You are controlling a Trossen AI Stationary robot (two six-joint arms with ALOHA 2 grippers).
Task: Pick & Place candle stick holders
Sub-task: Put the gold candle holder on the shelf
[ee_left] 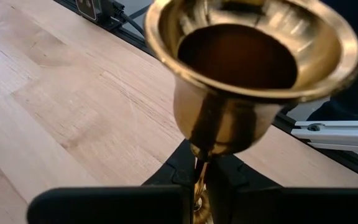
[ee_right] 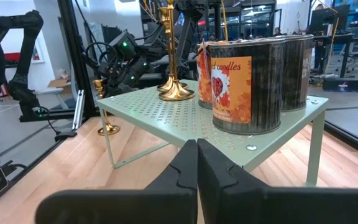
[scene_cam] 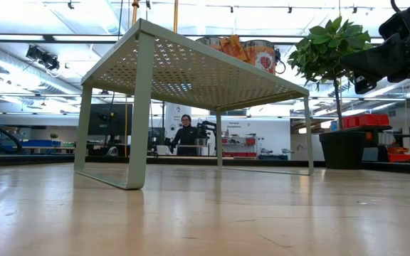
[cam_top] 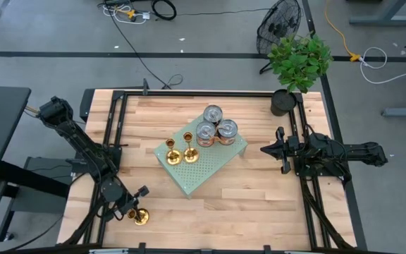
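Two gold candle stick holders (cam_top: 173,155) (cam_top: 190,152) stand on their bases on the left part of a pale green perforated shelf (cam_top: 210,169). They also show in the right wrist view (ee_right: 174,62). A third gold holder (cam_top: 141,216) is at the table's near left, and my left gripper (cam_top: 129,210) is shut on it. Its cup (ee_left: 253,62) fills the left wrist view. My right gripper (cam_top: 268,149) is shut and empty, level, to the right of the shelf (ee_right: 197,162). My left gripper pinches the holder's thin stem (ee_left: 199,180) between its two fingers, below the cup. The fingers come from the table's left, slanting down, and lie across the stem. The holder is upright; its base (ee_right: 109,129) seems to be on the table, but I cannot tell.
Three silver cans with orange labels (cam_top: 213,114) (cam_top: 205,132) (cam_top: 227,130) stand on the shelf's far right part. A potted plant (cam_top: 283,102) stands at the far right corner. Bare wood (cam_top: 245,212) lies in front of the shelf. A person (scene_cam: 185,135) is in the room behind.
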